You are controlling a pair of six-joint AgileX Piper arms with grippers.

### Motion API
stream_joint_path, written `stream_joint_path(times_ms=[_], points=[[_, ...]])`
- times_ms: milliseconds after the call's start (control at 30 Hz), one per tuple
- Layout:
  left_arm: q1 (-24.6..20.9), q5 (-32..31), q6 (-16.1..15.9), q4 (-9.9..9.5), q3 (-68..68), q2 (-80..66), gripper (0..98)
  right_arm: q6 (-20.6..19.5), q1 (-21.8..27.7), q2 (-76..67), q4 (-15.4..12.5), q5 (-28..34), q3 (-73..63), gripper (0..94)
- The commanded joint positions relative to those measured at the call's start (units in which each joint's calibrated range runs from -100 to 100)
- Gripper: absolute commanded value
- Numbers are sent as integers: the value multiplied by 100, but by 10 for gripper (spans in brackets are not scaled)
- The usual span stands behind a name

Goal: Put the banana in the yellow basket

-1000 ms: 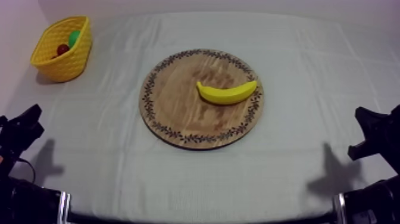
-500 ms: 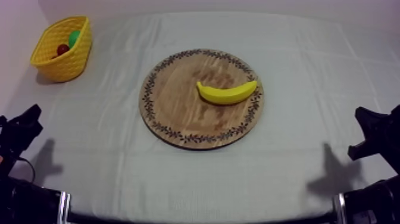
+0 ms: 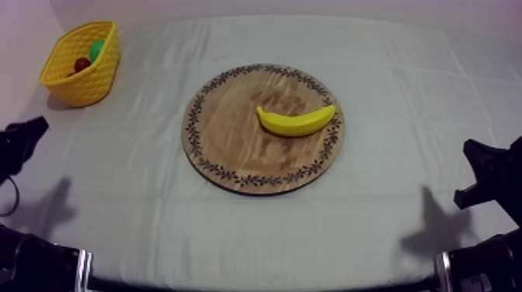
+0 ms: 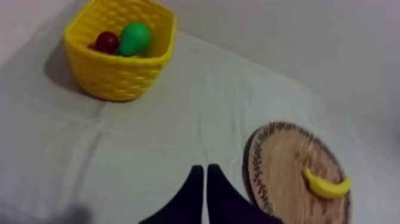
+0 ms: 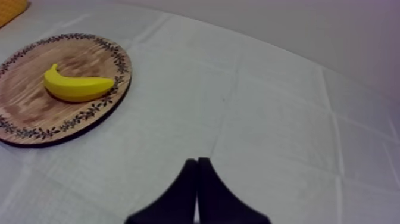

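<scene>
L pincer point(image 4: 202, 171) closed, empty; R pincer point(image 5: 196, 162) same. The banana point(image 3: 297, 121) sits on the board point(image 3: 225, 151), untouched. Open wide, take it mid-body, across the curve.

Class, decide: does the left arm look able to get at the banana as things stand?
Probably yes: only bare cloth lies between the left pincer and the board, and the banana lies uncovered on it. The shut pincer must open.
</scene>
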Motion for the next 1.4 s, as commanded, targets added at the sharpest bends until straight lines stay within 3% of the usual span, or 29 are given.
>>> stream_joint_path(times_ms=[0, 400, 733, 1067, 1367], points=[[41, 641, -900, 11, -1465, 981, 0, 2, 0, 3, 0, 1, -3, 2], [756, 2229, -1415, -14, -4682, 3661, 0, 2, 2, 3, 0, 1, -3, 2], [1787, 3375, -1698, -284, -6798, 5736, 1, 2, 0, 3, 0, 1, -3, 2], [2964, 3834, -1792, -557, -8005, 7408, 2, 2, 0, 3, 0, 1, -3, 2], [3369, 4007, -1858, -588, -8454, 8297, 3, 2, 0, 3, 0, 1, -3, 2]])
